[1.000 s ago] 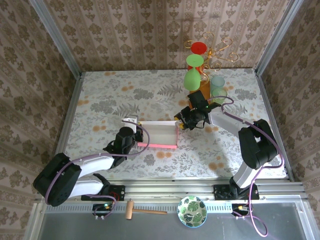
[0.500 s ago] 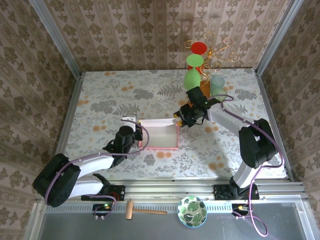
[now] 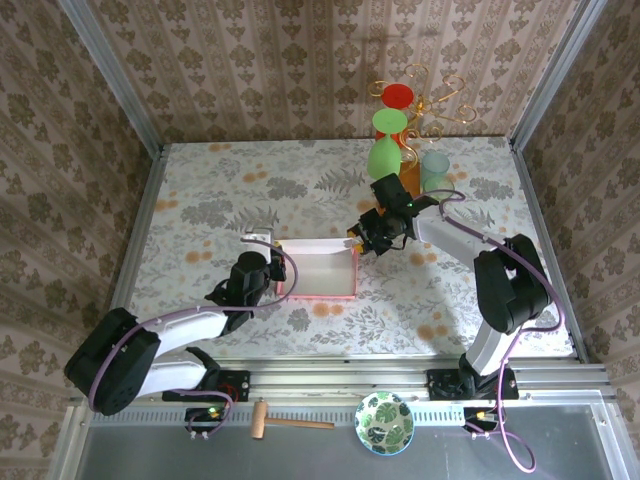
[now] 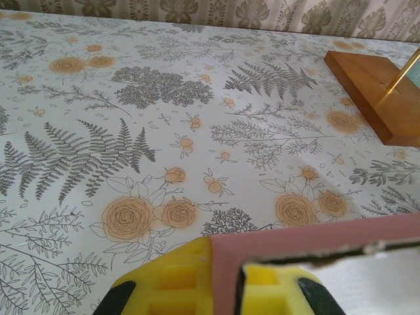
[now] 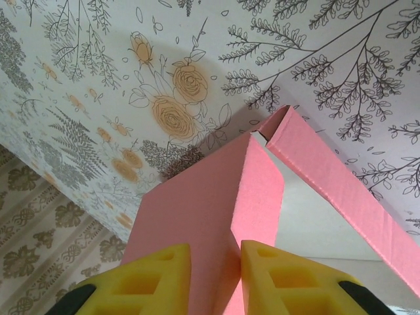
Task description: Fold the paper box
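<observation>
The paper box [image 3: 318,270] is lying mid-worktop [image 3: 200,190] with its long axis running left to right, straight between the two arms, so each arm is meeting the short end nearer to it. The left end effector [image 3: 270,264] is clamping the left wall tightly (pink card in the slot, pale inner face beside it). The right end effector [image 3: 364,240] is closing on the upright right wall at the far corner, jaws narrow around the card.
</observation>
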`<state>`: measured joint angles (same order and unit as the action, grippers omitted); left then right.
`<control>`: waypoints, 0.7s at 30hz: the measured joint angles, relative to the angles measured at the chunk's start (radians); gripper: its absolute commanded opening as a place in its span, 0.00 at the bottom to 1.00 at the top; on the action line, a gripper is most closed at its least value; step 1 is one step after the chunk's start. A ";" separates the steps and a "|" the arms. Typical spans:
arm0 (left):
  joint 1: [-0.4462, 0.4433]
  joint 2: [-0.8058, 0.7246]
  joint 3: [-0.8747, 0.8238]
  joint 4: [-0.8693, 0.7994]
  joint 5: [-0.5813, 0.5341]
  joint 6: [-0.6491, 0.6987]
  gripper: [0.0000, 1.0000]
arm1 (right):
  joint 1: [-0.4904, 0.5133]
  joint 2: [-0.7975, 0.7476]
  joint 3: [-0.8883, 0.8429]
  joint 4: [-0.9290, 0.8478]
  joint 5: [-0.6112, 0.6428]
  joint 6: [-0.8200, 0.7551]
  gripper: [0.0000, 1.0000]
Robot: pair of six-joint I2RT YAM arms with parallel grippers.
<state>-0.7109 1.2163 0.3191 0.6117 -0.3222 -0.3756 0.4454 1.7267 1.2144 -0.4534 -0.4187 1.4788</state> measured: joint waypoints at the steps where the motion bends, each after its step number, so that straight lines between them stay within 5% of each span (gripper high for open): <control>1: 0.000 0.000 0.000 0.000 0.000 -0.003 0.00 | 0.000 0.001 0.000 0.000 0.000 -0.005 0.25; 11: 0.000 0.000 -0.055 0.091 0.042 -0.029 0.00 | 0.015 -0.005 -0.076 0.045 0.014 -0.138 0.24; 21: -0.001 -0.011 -0.085 0.085 0.087 -0.079 0.18 | 0.031 -0.043 -0.150 0.114 0.043 -0.211 0.19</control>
<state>-0.7120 1.2049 0.2344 0.6968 -0.2356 -0.4549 0.4767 1.6840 1.0641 -0.3389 -0.3752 1.2682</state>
